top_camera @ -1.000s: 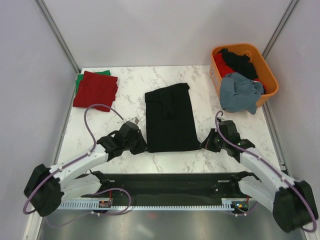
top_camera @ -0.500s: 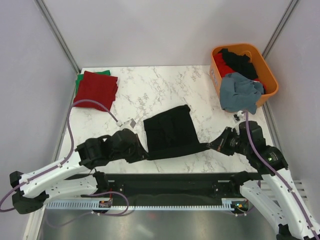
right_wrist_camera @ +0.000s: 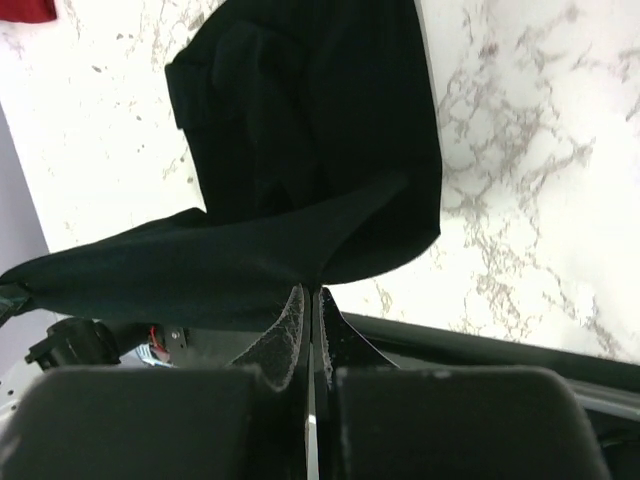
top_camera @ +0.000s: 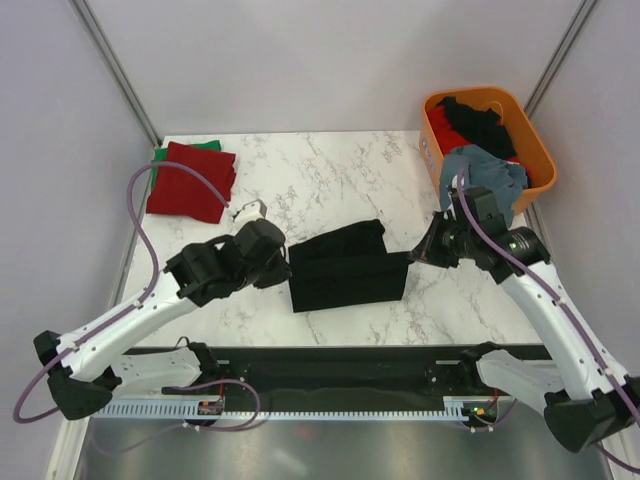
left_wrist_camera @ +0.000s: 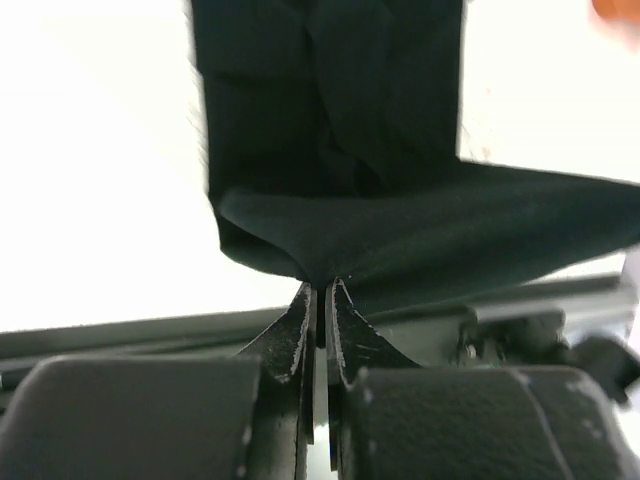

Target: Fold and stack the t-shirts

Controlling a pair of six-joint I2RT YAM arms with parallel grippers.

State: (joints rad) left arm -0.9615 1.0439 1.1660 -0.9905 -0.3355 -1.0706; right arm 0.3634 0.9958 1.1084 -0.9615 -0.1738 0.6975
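You're mid-fold: left fingers (left_wrist_camera: 296,325) and right fingers (right_wrist_camera: 288,318) each pinch shut on the black t-shirt (top_camera: 345,275). A folded stack (top_camera: 190,180) sits well left of the basket (top_camera: 545,160); several unfolded shirts (top_camera: 480,185) lie in it.

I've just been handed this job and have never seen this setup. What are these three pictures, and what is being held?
Two robot arms are bolted at the near edge of a marble table. The wide picture looks down from above and behind them, with the left arm on the left. The other two pictures come from a camera on each wrist, looking along that arm's own two fingers.

The left gripper and right gripper are each shut on a corner of the black shirt. They hold that edge up while the rest lies on the table.

At the far left, a folded red shirt lies on a green shirt. At the far right, an orange basket holds more clothes, and a grey-blue shirt hangs over its rim.
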